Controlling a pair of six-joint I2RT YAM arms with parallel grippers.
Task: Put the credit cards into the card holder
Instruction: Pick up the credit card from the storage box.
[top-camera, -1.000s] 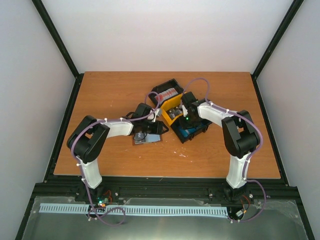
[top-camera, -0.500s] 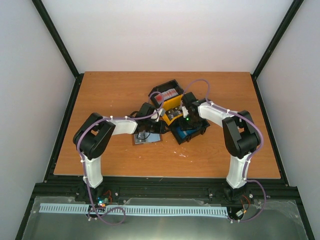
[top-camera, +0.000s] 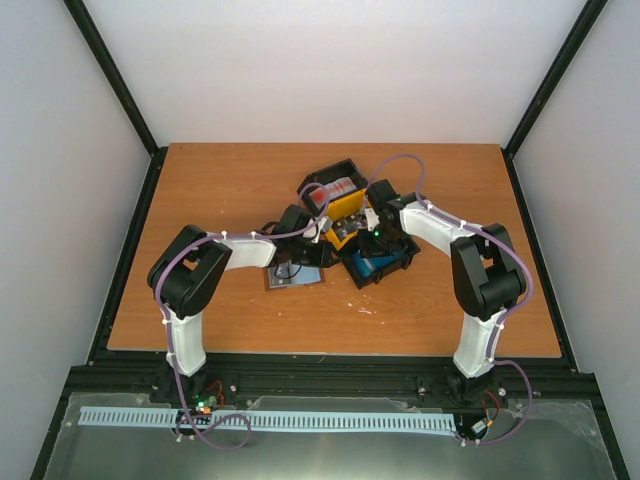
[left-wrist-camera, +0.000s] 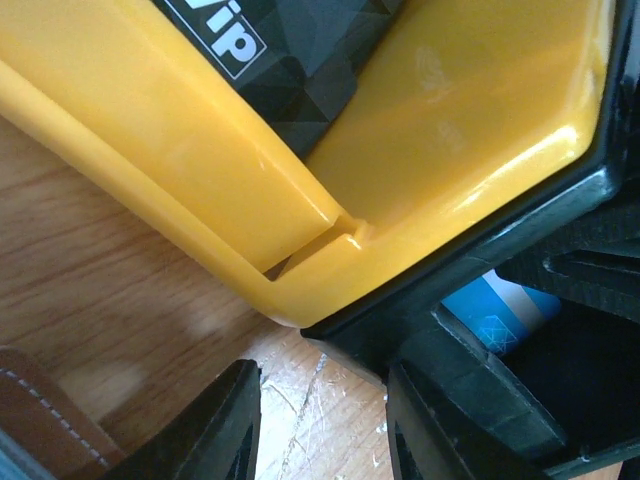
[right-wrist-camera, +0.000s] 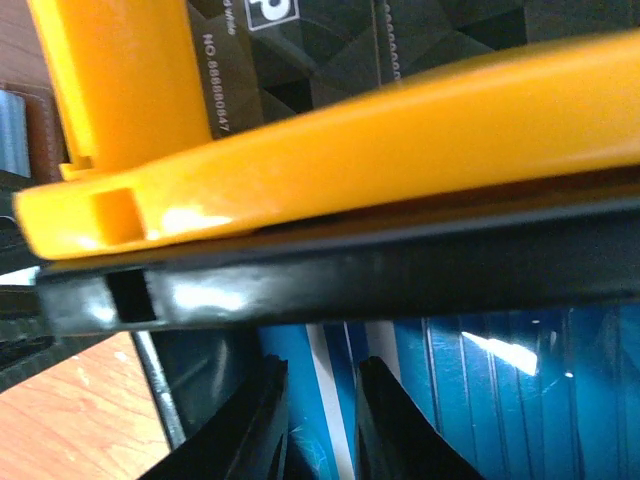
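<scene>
Between right gripper's (right-wrist-camera: 320, 378) narrow jaws: blue plastic credit card (right-wrist-camera: 480, 380), set for pinching, grip uncertain; left gripper (left-wrist-camera: 322, 400) half-open, empty, beside brown leather card holder (left-wrist-camera: 40, 410), likely to steady it.

White lettering shows on the black faceted-pattern plastic card (left-wrist-camera: 300, 70) lying in the yellow plastic bin (left-wrist-camera: 190, 170). The left wrist view catches "Vip" inside a thin white frame, and the picture's top edge cuts into it. In the right wrist view the black faceted-pattern plastic card (right-wrist-camera: 300, 70) shows a small white line running along it. It reads "NO. 88888", then a few less clear digits that seem to end in "47" before the bin's wall covers it. Beside that is a big white "P", clipped at the top. The blue plastic card (left-wrist-camera: 500, 315) bears a pale line-drawn emblem, with no letters readable. From the top camera, nothing is legible.
</scene>
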